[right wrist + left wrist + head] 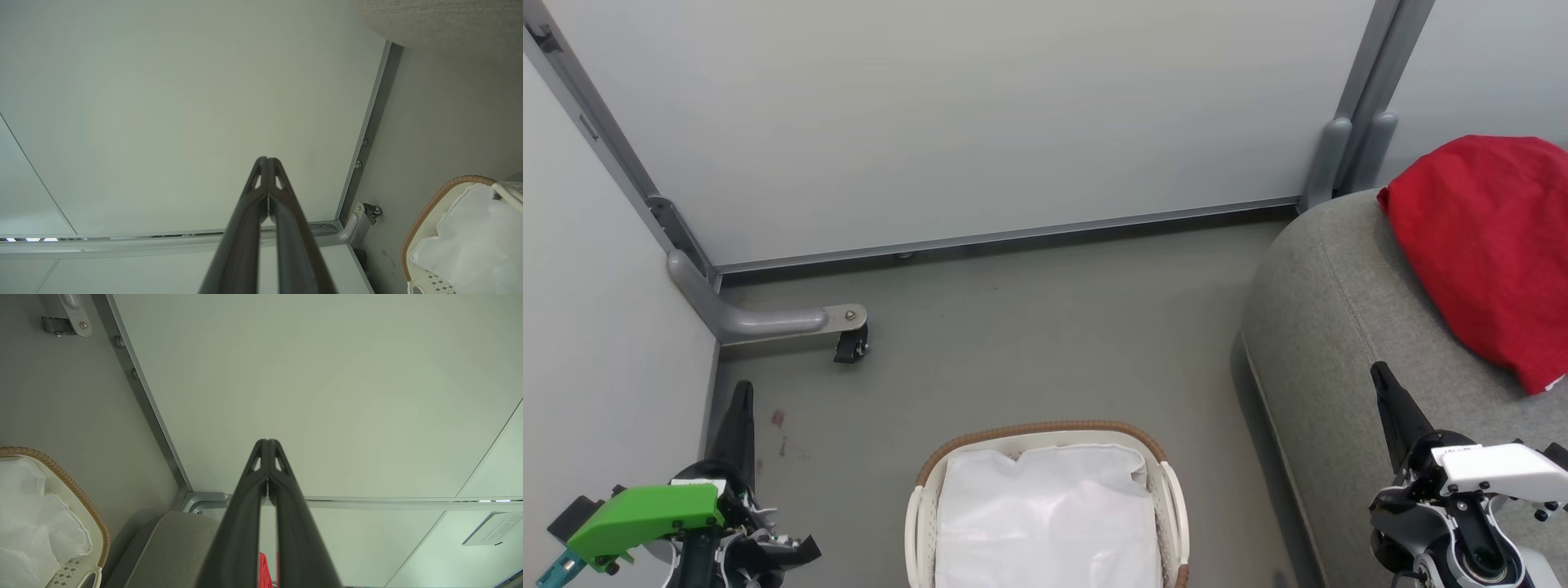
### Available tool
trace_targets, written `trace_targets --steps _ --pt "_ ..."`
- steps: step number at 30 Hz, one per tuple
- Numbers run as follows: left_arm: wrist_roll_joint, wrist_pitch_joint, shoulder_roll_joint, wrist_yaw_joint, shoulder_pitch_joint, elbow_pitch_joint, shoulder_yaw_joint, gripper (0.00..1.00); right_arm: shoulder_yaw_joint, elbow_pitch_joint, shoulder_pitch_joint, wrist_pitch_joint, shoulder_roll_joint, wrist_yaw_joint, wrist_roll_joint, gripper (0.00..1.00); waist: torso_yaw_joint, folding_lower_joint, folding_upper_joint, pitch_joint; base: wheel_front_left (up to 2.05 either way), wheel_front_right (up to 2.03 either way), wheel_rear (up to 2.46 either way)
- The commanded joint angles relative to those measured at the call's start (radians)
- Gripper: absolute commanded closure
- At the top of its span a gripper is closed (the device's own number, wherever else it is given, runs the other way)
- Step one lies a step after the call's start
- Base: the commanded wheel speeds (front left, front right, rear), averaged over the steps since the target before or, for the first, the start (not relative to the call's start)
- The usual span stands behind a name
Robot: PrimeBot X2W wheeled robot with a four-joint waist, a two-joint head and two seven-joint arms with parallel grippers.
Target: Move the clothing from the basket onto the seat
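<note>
Left gripper (740,404): two long dark fingers pressed together tip to tip, nothing between them, low at the left beside the pale partition wall (1013,122). Right gripper (1382,382): fingers also closed on each other, nothing held, over the front part of the large grey woven-fabric sofa seat (1339,327). The bright red soft garment (1486,245) lies heaped on the seat's far right, well apart from both grippers. The small oval white perforated plastic basket with a brown woven rim (1045,429) stands on the grey floor (1029,327) between the two arms, near the seat but apart from it. A crumpled white liner sheet (1045,523) fills its inside. A grey metal leg with a black castor (849,347) sits near the left wall, well beyond the basket.
</note>
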Motion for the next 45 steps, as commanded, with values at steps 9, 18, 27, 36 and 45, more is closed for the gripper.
trace_targets --steps 9,18,27,36,45 --pt "-0.003 0.004 0.004 -0.004 -0.01 -0.002 0.002 1.0 -0.002 -0.003 0.01 0.003 -0.006 0.0 0.003 1.0 0.0 0.0 0.0 0.0 0.0 0.0 0.0" --pt "-0.003 0.004 0.004 -0.004 -0.01 -0.002 0.002 1.0 -0.002 -0.003 0.01 0.003 -0.006 0.0 0.003 1.0 0.0 0.0 0.0 0.0 0.0 0.0 0.0" --pt "-0.004 0.004 0.004 -0.004 -0.01 -0.002 0.002 1.0 -0.002 -0.003 0.01 0.003 -0.006 0.0 0.003 1.0 0.0 0.0 0.0 0.0 0.0 0.0 0.0" --pt "-0.004 0.004 0.004 -0.004 -0.01 -0.002 0.002 1.0 -0.002 -0.003 0.01 0.003 -0.006 0.0 0.003 1.0 0.0 0.0 0.0 0.0 0.0 0.0 0.0" --pt "-0.004 0.004 0.004 -0.004 -0.01 -0.002 0.002 1.0 -0.002 -0.003 0.01 0.003 -0.006 0.0 0.003 1.0 0.0 0.0 0.0 0.0 0.0 0.0 0.0"
